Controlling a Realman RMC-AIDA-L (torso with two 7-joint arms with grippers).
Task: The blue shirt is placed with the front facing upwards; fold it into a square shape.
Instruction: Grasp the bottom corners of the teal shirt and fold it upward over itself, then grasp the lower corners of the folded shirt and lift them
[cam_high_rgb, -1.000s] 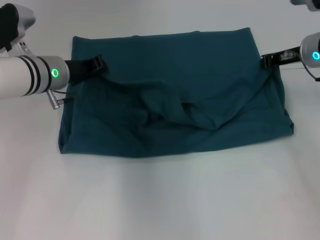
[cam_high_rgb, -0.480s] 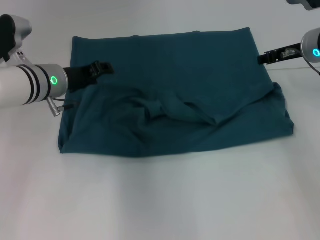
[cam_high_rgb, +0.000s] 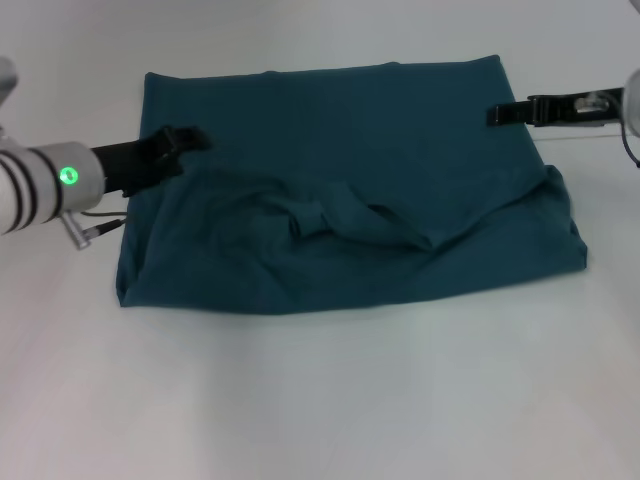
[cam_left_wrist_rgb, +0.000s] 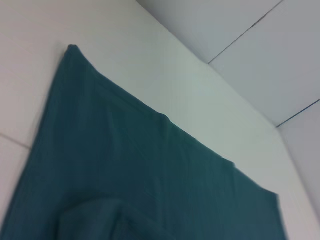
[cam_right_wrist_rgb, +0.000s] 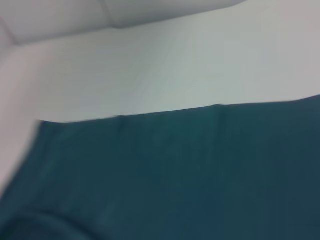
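Note:
The blue shirt (cam_high_rgb: 350, 130) lies on the white table (cam_high_rgb: 320, 400) as a wide plain teal rectangle, print hidden. A rumpled folded-over layer (cam_high_rgb: 340, 220) runs across its middle and front. My left gripper (cam_high_rgb: 190, 138) hovers over the shirt's left part near the back, open and holding nothing. My right gripper (cam_high_rgb: 497, 115) hovers over the shirt's back right part, open and holding nothing. The left wrist view shows the shirt's flat back portion (cam_left_wrist_rgb: 150, 170) and one corner. The right wrist view shows plain teal cloth (cam_right_wrist_rgb: 175, 175) with its straight back edge.
Bare white table surrounds the shirt on all sides, with wide room in front of it (cam_high_rgb: 320, 400). A wall or panel rises behind the table (cam_left_wrist_rgb: 260, 60).
Both grippers let go of the cloth, which dropped onto the shirt. The left arm drew back to the left. The right gripper rose slightly and moved left over the shirt.

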